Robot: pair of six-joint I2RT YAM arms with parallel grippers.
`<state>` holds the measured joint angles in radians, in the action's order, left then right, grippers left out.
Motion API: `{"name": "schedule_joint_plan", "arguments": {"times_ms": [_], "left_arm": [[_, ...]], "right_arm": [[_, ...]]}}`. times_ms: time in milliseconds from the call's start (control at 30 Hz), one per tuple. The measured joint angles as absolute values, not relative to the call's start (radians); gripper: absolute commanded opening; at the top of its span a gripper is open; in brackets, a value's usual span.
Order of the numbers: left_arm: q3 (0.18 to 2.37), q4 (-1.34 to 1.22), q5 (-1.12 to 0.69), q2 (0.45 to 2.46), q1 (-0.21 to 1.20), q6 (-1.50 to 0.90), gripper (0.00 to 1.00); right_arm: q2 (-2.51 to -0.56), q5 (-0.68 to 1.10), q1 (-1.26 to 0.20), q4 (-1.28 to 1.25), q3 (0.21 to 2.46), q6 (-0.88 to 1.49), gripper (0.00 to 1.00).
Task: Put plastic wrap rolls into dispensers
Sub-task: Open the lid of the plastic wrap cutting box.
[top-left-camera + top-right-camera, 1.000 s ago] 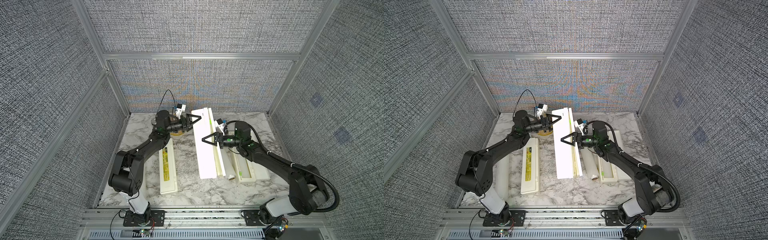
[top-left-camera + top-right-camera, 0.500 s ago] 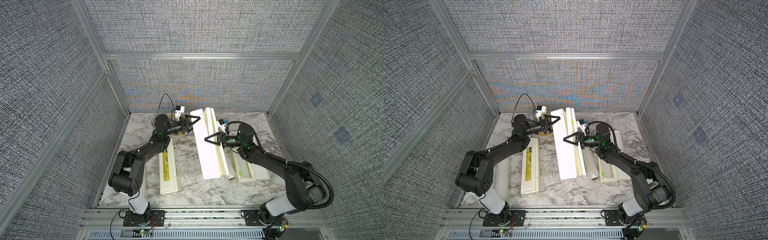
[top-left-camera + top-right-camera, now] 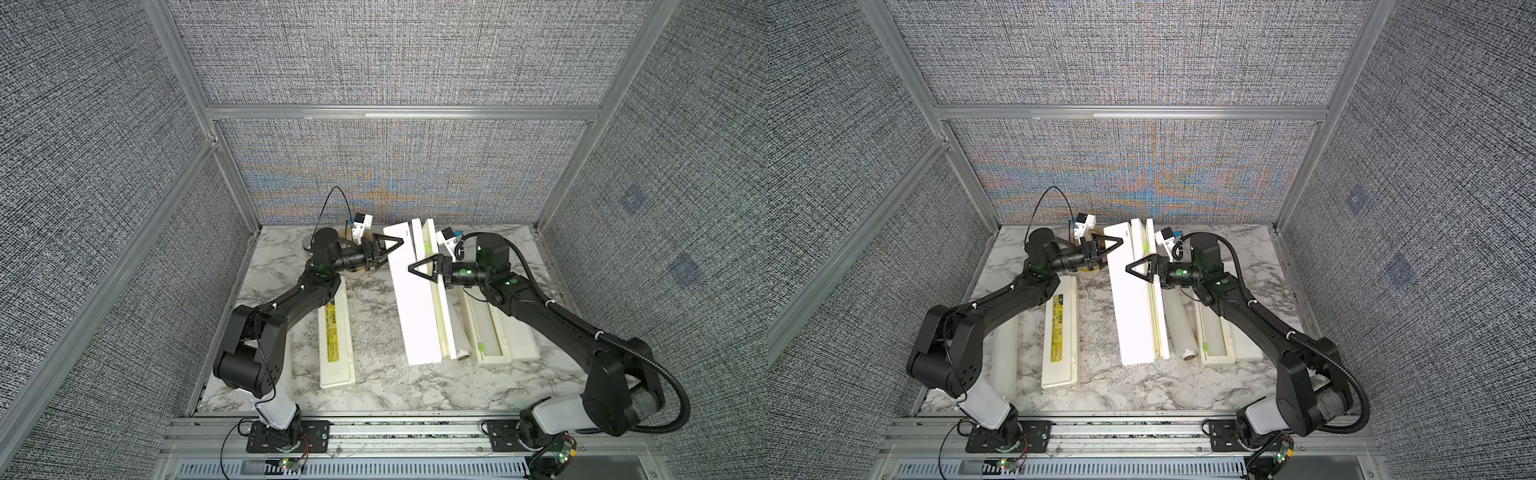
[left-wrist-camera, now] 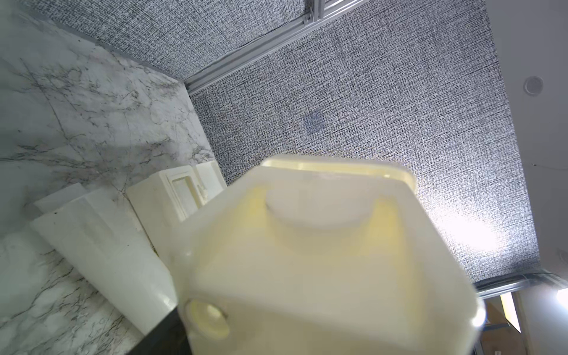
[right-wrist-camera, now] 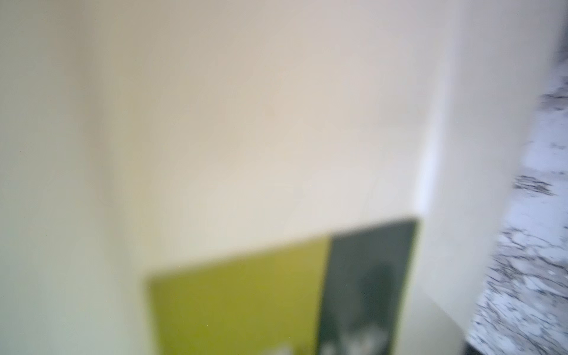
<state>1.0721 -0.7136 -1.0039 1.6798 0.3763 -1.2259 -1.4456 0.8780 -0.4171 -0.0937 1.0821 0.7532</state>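
1. Reaching in from the front rail, both arms bend at the elbow and aim their wrists at each other across the middle dispenser (image 3: 415, 324). We see the left gripper (image 3: 390, 250) at its far left edge and the right gripper (image 3: 417, 270) lying over its upper face.
2. We see the left jaws standing apart with one tip on the box, yet we cannot tell whether they clamp it. The right jaws are stacked as seen from above, so we cannot tell their state either.
3. We find the middle dispenser slanted down the table's centre, its far end near the back wall (image 3: 395, 174). One plastic wrap roll (image 3: 457, 332) lies just beside its right flank, between it and an open dispenser (image 3: 492, 360). A second roll (image 3: 1005, 353) lies along the left table edge, partly under the left arm.
4. We note a closed dispenser (image 3: 337, 332) left of centre, with a bare strip of marble table (image 3: 374, 316) between it and the middle box. The right forearm crosses above the open one's far end.
5. We read the boxes as smooth cream plastic, long and square-edged, and the closed lid carries a yellow-green label. The rolls are translucent white cylinders, one showing a brown core ring.
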Motion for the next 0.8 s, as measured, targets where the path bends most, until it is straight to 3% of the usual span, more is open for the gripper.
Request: {"name": "schedule_joint_plan", "arguments": {"times_ms": [800], "left_arm": [[1.065,-0.615,-0.989,1.7,0.391,-1.159,0.7]], "right_arm": [[-1.466,0.546,-0.48,0.325,1.26,0.511,0.99]]}}
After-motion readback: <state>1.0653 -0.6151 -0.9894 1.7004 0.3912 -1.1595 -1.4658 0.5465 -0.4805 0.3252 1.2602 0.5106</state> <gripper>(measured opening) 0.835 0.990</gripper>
